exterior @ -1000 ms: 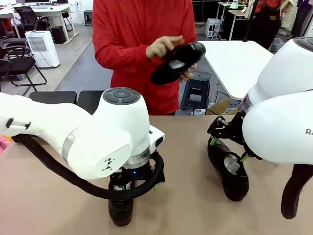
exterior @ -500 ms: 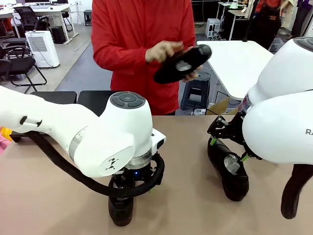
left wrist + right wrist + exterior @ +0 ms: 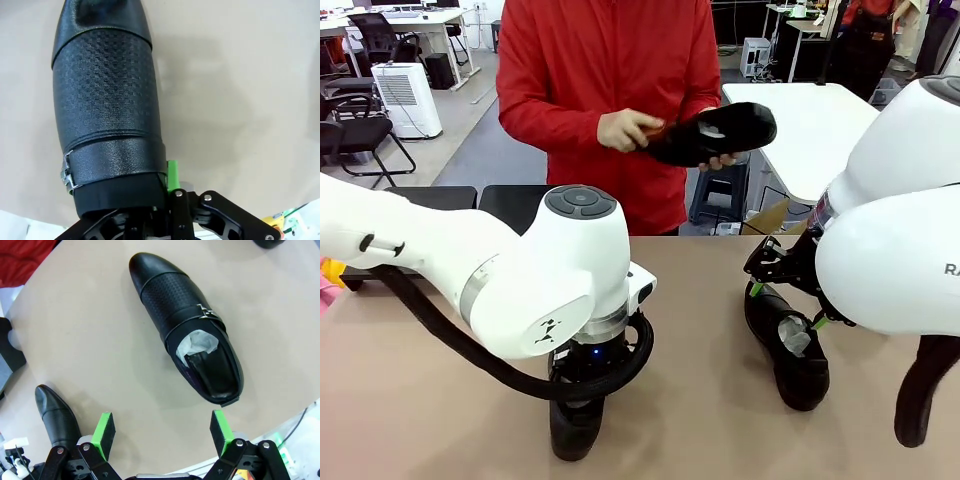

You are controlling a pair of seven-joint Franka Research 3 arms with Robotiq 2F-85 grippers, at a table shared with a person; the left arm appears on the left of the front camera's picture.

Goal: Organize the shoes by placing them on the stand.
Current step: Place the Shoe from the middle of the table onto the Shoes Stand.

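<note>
The shoe in the person's hands (image 3: 625, 130) still sits at chest height, a glossy black leather shoe (image 3: 715, 135) turned nearly level, where it was tilted up before. From the front, the left gripper (image 3: 578, 405) has come down onto a second shoe (image 3: 575, 438) at the near edge of the tan table (image 3: 420, 400), its rounded white wrist covering most of it. To the right, the right gripper (image 3: 787, 306) hangs over a third shoe (image 3: 795, 360), which lies flat on the table with crumpled white paper in its opening. The stand (image 3: 430, 197), two flat matte-black platforms, sits at the far edge, well apart from both shoes on the table. From the left wrist, the second shoe shows a smooth pointed toe, a band of fine diamond embossing and a pebbled strap with a small metal buckle; one green pad (image 3: 172, 172) presses against the side of its collar, so the claw is clenched on this shoe. From the right wrist, both green pads stand wide apart above the bare tabletop, released and touching nothing, with the third shoe's heel just beyond them and its perforated vamp and buckle clear. Another pointed toe (image 3: 57, 415) lies at lower left.
</note>
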